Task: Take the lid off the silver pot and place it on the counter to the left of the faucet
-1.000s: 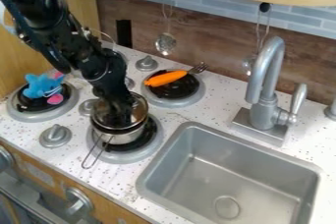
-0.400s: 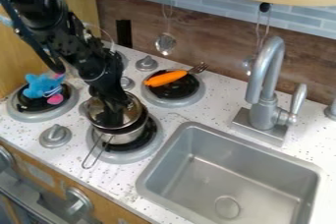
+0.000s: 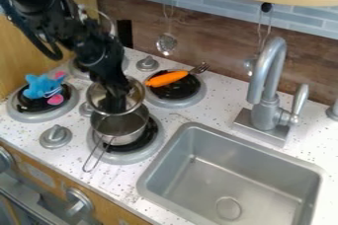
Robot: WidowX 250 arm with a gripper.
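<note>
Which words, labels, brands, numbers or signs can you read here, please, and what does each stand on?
None can be read: nothing is legible on the pot, the faucet or the sink.
The pale patch on the wooden front shows no print that can be made out.

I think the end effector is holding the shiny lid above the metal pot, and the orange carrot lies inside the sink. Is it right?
The carrot is not inside the sink; the camera view shows it on a stove burner. The rest is right: the end effector holds the shiny lid above the metal pot.
</note>
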